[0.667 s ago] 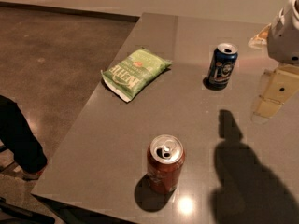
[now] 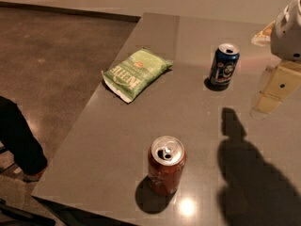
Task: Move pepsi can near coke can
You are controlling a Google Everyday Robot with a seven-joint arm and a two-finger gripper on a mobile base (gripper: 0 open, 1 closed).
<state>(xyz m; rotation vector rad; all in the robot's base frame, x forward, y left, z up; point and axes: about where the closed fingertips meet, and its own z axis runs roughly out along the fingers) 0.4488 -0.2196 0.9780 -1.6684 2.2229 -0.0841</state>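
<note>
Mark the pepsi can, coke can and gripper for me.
pepsi can point(image 2: 223, 72), camera view, blue side.
coke can point(image 2: 164, 173), camera view, red side.
gripper point(image 2: 272, 95), camera view, cream lower end, right of pepsi can.

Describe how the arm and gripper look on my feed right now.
The gripper, at the right edge, right of the pepsi can, is pale cream and blocky, with flat faces and one small dark dot. Above it the arm ends in a rounded white housing. No cables or lettering show.
</note>
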